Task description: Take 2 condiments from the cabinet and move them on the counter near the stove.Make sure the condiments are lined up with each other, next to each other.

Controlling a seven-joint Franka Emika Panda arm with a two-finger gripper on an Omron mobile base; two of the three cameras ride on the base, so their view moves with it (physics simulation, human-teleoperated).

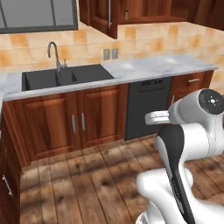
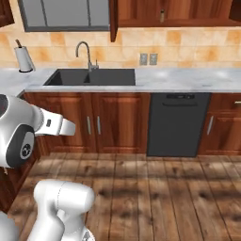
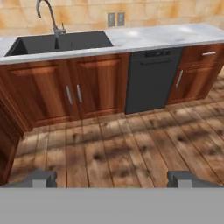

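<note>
End effector (image 3: 112,178): jaws spread wide, the two dark fingertips (image 3: 40,177) low at either side of the hand view, nothing between them. It hangs over open wooden floor (image 3: 109,144), well apart from the cupboard fronts.

Bench (image 1: 148,68): white marble top, grey veins, running across the far wall over reddish-brown floor cupboards (image 1: 94,116). Its front edge reads as a straight pale lip above the doors. The bare stretch lies to the right of the dark sink (image 1: 65,78) and over the black dishwasher (image 1: 148,107). In the left base view the top ends at a right-hand corner above a drawer front.

Faucet (image 2: 84,52) stands at the back rim of the sink. Paper-towel roll (image 2: 22,59) sits on the bench at far left in the right base view. Twin wall outlets (image 2: 147,59) sit on the tiled backsplash just above the bench.

Cabinet (image 1: 131,9): wall cupboard above the bench, one door (image 1: 107,17) swung open with its edge jutting out toward the room. A small slim item (image 2: 162,16) shows inside on the shelf, too small to tell whether it is one of the condiments.

The floor between the robot and the cupboards is unobstructed plank; the arm (image 1: 188,131) folds close at lower right of the left base view.
</note>
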